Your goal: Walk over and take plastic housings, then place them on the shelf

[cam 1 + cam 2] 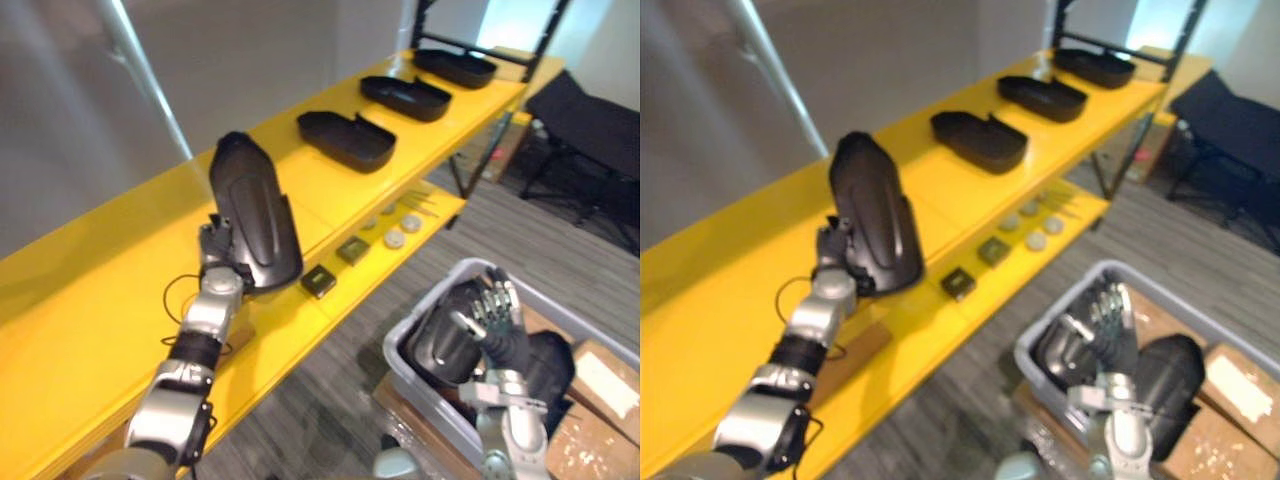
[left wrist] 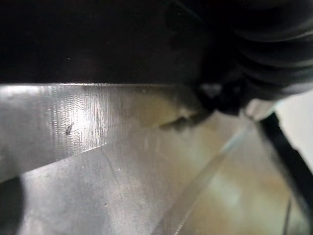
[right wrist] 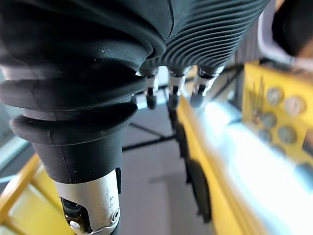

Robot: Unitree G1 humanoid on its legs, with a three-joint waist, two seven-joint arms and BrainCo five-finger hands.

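Hiding most of the left hand, a black plastic housing stands tilted over the yellow shelf, and that hand clasps it. Three more housings lie further along the shelf. The right hand hovers, fingers straight and relaxed, over a grey bin, partly covering the dark housings inside.

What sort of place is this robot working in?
Probably a workshop or small factory floor. A long yellow shelf carries a row of black plastic housings, small parts lie on its lower ledge, and a grey bin among cardboard boxes holds more. The left hand holds one housing.
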